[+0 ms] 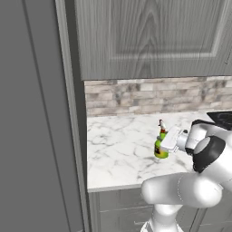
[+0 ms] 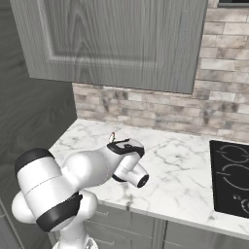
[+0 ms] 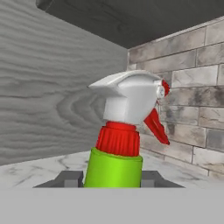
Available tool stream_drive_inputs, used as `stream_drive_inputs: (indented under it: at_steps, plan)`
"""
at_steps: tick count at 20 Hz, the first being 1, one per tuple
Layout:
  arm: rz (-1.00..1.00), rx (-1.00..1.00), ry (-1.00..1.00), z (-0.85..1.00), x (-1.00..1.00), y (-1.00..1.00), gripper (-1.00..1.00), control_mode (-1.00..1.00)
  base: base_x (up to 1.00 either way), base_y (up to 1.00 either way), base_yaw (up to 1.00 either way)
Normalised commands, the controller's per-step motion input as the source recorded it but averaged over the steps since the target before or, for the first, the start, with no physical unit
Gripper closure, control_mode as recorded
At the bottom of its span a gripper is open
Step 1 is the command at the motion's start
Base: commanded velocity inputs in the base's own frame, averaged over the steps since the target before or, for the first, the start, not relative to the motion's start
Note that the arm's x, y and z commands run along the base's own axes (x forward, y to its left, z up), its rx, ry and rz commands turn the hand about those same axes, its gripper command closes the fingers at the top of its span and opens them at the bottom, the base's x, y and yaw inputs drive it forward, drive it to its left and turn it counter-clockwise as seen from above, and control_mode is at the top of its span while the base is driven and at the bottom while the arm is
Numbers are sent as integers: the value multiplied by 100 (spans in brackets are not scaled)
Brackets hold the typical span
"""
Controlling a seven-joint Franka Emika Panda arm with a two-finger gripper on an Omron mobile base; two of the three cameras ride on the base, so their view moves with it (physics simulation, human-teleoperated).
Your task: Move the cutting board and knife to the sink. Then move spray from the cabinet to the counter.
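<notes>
The spray (image 1: 160, 152), a green bottle with a red neck and white nozzle, stands upright on the white marble counter (image 1: 118, 149) back from its front edge. My gripper (image 1: 160, 146) reaches in from the right and is shut on the bottle's body. In the hand view the spray (image 3: 114, 168) rises close between the two dark fingertips (image 3: 70, 178), its nozzle pointing right. From the right base view only the spray's nozzle tip (image 2: 112, 136) peeks over my hand. The cabinet (image 1: 154, 36) hangs above with its door closed. The cutting board, knife and sink are out of view.
A tall grey panel (image 1: 36, 113) walls off the counter's left end. A brick backsplash (image 2: 160, 114) runs behind the counter (image 2: 180, 170). A black cooktop (image 2: 231, 177) lies to the right. Grey drawers (image 1: 122, 208) sit below the worktop.
</notes>
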Motion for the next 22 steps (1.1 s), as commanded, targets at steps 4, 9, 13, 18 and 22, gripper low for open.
stream_drive_inputs:
  at_steps: [4,9,13,18,22]
  plan:
    - [0,3,-9,12,-1,-6,-100,-100,0,0,0]
    - [-1,7,-8,8,-32,-37,-100,-100,0,0,0]
    - [0,6,-8,21,-24,-32,-100,-100,0,0,0]
    - [0,8,-6,34,-39,-34,-100,-100,0,0,0]
    - [-3,6,0,56,-26,-40,-100,-100,0,0,0]
